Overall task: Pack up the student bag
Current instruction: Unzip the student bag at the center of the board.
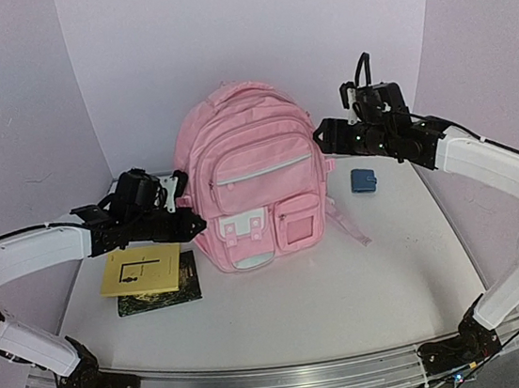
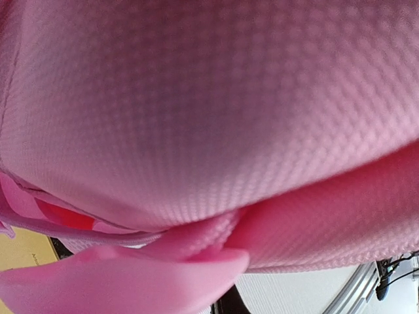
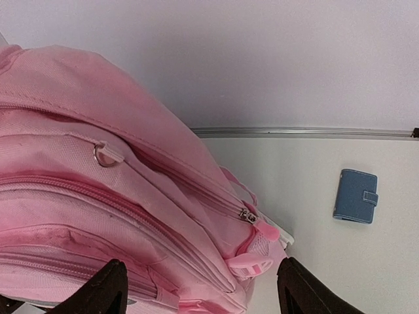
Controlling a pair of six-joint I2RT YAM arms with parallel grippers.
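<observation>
right pincer point(image 3: 202, 261) open beside student bag point(image 1: 250, 157), left pincer point(image 1: 195, 225) against its other side, state unclear

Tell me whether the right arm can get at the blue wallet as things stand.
Probably yes: the blue wallet lies in the open beside the student bag, near the open right gripper, nothing between.

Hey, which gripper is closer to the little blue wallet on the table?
Right. The right gripper is beside the pink backpack, close to the blue wallet; the left gripper is at the backpack's opposite side, the bag between them.
</observation>
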